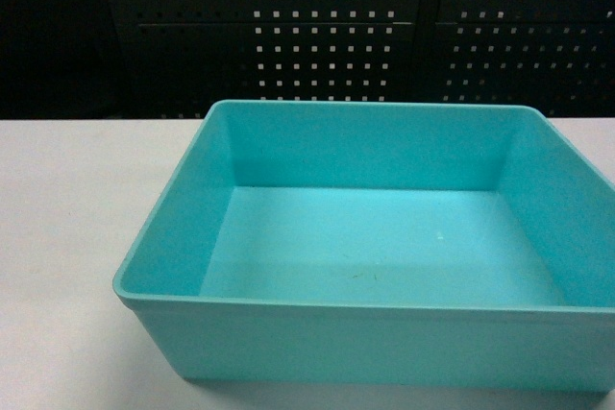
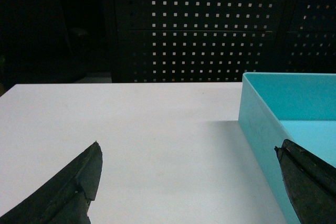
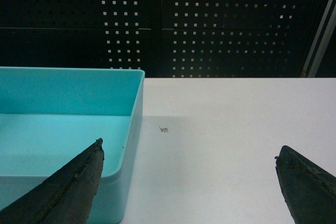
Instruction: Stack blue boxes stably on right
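Observation:
One of the blue boxes, a wide turquoise tub [image 1: 384, 247], stands empty on the white table and fills the middle and right of the head view. No other blue box shows in any view. Neither gripper shows in the head view. In the left wrist view my left gripper [image 2: 189, 153] is open over bare table, with the turquoise tub [image 2: 262, 124] by its right finger. In the right wrist view my right gripper [image 3: 189, 153] is open too, its left finger over the near right corner of the turquoise tub [image 3: 68, 103]. Nothing is held.
The white table [image 1: 67, 237] stretches to the left of the tub and on its right side [image 3: 236, 124]. A dark perforated panel [image 1: 365, 36] stands behind the table's far edge. A tiny mark [image 3: 165, 129] lies on the table right of the tub.

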